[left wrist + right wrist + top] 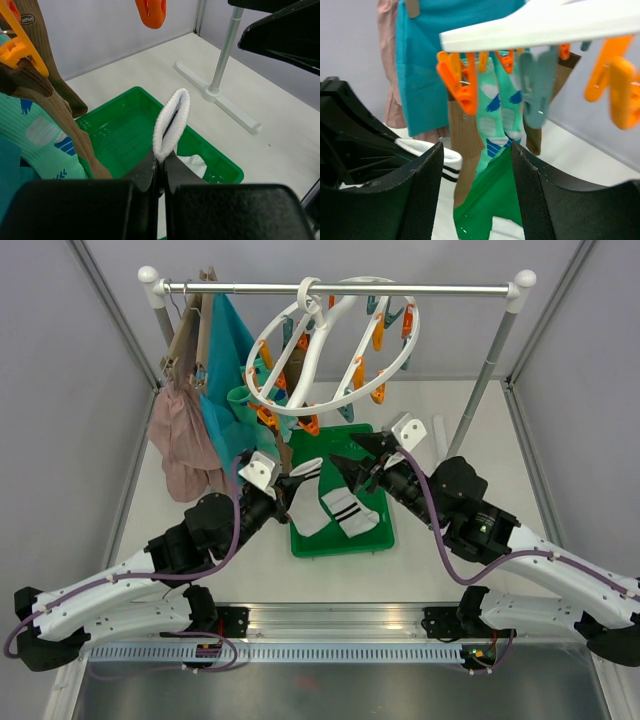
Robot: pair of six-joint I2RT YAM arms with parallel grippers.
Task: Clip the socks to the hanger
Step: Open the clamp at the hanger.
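The hanger (330, 335), a white ring with orange and teal pegs, hangs from the rail; its rim (545, 22) crosses the top of the right wrist view. A brown sock (464, 131) and a mint sock (500, 107) hang clipped to its pegs. My left gripper (161, 164) is shut on the cuff of a white sock (172, 120) with black stripes, held above the green tray (120, 130). This sock (305, 502) dangles below the ring. My right gripper (476, 146) stands open just right of it, nothing between its fingers. Another white striped sock (352, 512) lies in the tray.
A teal garment (225, 360) and a pink-beige garment (180, 440) hang on tan hangers at the rail's left end. The rack's right post (480, 390) and its floor foot (220, 97) stand beside the tray (375, 540). An orange peg (150, 12) hangs just above my left gripper.
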